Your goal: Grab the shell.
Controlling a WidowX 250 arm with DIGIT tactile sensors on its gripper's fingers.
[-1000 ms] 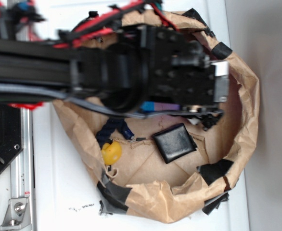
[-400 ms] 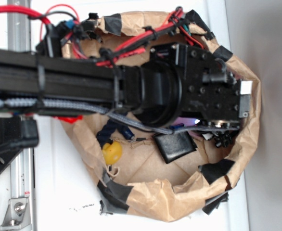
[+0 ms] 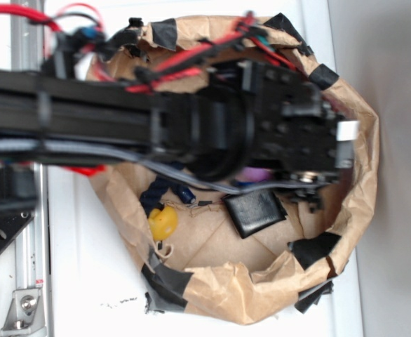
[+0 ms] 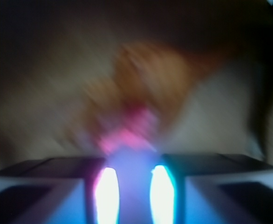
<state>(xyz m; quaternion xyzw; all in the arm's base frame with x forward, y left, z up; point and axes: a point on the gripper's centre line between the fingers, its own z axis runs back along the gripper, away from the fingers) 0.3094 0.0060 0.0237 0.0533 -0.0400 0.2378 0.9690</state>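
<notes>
In the wrist view the shell (image 4: 146, 79) is a blurred orange-brown shape just beyond my fingertips, with its near end lit pink. My gripper (image 4: 133, 168) shows two glowing pads (image 4: 107, 193) standing apart, and only a bluish glow lies between them. In the exterior view the black arm and wrist cover the middle of the brown paper nest. Only a purple glow marks my gripper (image 3: 261, 174) under the wrist. The shell is hidden in that view.
The crumpled brown paper wall (image 3: 365, 175), patched with black tape, rings the work area. Inside it lie a round yellow ball (image 3: 163, 223), a black square pad (image 3: 254, 213) and a dark blue object (image 3: 165, 191). A metal rail (image 3: 30, 281) runs along the left.
The arm reached farther right across the paper nest, then the wrist eased slightly back left. The ball and the black pad have not moved.
</notes>
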